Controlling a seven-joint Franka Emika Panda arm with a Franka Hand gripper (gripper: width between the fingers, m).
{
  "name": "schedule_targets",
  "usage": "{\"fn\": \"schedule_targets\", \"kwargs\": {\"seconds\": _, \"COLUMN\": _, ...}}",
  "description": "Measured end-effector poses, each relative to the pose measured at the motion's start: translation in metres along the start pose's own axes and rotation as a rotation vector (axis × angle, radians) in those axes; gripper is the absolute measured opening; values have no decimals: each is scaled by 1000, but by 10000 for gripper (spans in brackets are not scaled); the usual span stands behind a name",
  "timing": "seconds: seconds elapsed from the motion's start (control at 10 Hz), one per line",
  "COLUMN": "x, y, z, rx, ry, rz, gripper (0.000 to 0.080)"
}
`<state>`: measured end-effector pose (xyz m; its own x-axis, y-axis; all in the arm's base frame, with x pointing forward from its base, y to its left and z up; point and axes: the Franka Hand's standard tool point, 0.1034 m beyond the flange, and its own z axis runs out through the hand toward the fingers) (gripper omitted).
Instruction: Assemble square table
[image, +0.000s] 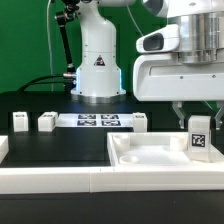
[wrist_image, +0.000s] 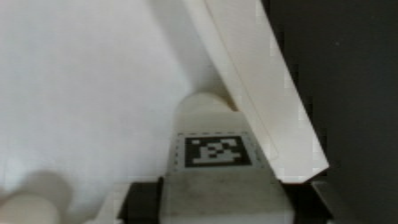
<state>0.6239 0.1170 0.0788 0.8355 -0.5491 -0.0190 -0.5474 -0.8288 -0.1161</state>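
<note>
The white square tabletop lies tray-side up at the exterior view's right front. My gripper is shut on a white tagged leg and holds it upright in the tabletop's right corner, close to the rim. In the wrist view the leg sits between my dark fingers, its tag facing the camera, beside the tabletop's raised rim. Three more white legs lie on the black table behind the tabletop.
The marker board lies flat between the loose legs. The robot base stands behind it. A long low white border wall runs along the table's front edge.
</note>
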Motion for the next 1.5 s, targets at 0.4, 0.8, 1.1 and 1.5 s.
{"fn": "schedule_targets", "kwargs": {"seconds": 0.4, "x": -2, "y": -1, "z": 1, "rx": 4, "ry": -5, "rz": 324, "gripper": 290}}
{"fn": "schedule_targets", "kwargs": {"seconds": 0.8, "x": -2, "y": -2, "z": 1, "rx": 11, "ry": -11, "rz": 389, "gripper": 371}}
{"fn": "schedule_targets", "kwargs": {"seconds": 1.1, "x": -5, "y": -2, "z": 0, "rx": -9, "ry": -29, "rz": 203, "gripper": 620}}
{"fn": "schedule_targets", "kwargs": {"seconds": 1.5, "x": -5, "y": 0, "z": 1, "rx": -7, "ry": -32, "rz": -174, "gripper": 649}}
